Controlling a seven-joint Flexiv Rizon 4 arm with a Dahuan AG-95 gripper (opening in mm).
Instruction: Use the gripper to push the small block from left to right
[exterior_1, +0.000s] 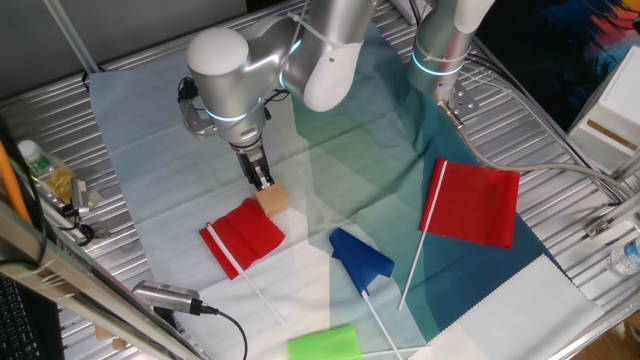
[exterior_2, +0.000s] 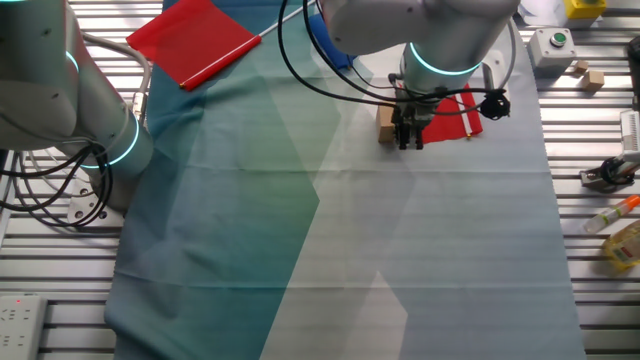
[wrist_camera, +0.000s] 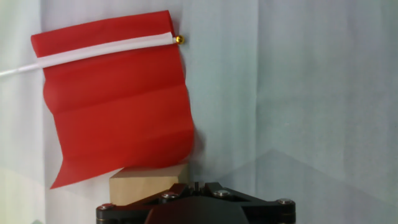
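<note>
The small block (exterior_1: 272, 201), a light tan wooden cube, lies on the cloth at the corner of a small red flag (exterior_1: 245, 235). My gripper (exterior_1: 262, 181) points down with its black fingers together, empty, and its tip is against the block's far-left side. In the other fixed view the gripper (exterior_2: 410, 136) stands just right of the block (exterior_2: 385, 122). In the hand view the block (wrist_camera: 146, 184) is at the bottom edge, left of my gripper (wrist_camera: 196, 186), partly hidden by it and by the red flag (wrist_camera: 118, 106).
A blue flag (exterior_1: 360, 260) and a larger red flag (exterior_1: 478, 205) lie to the right on the blue-green cloth (exterior_1: 150, 150). A green flag lies at the front edge. A second arm (exterior_1: 440, 50) stands at the back.
</note>
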